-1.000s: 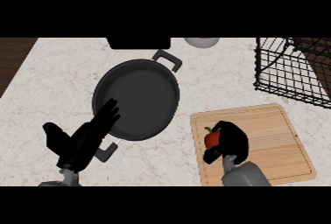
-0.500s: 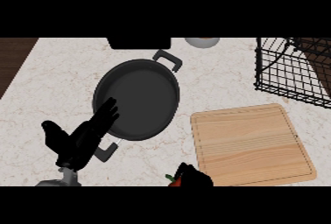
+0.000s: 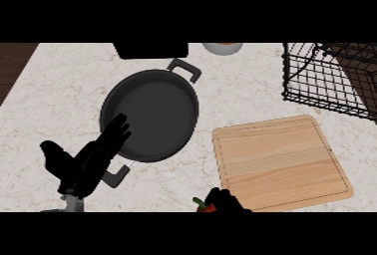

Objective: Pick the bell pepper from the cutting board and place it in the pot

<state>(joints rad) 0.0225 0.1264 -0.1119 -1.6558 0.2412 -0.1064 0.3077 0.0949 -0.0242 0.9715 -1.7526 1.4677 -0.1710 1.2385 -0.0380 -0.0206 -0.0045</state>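
Bell pepper (image 3: 202, 206) off the cutting board (image 3: 278, 163), down at the bottom edge in the right hand (image 3: 223, 201).

Only a red sliver with a green stem showing, fingers (image 3: 216, 197) curled round it, over the tabletop (image 3: 243, 89) just left of the board's near corner. Pot (image 3: 151, 115) up and to the left. Left hand (image 3: 85, 162) at its lower left rim, fingers straight, holding nothing. Black wire rack (image 3: 331, 79) top right.

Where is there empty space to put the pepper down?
The pot is bare inside, and so is the cutting board. Bare counter lies between the pot and the wire basket. It is crowded at the pot's lower left, where the left hand rests open.
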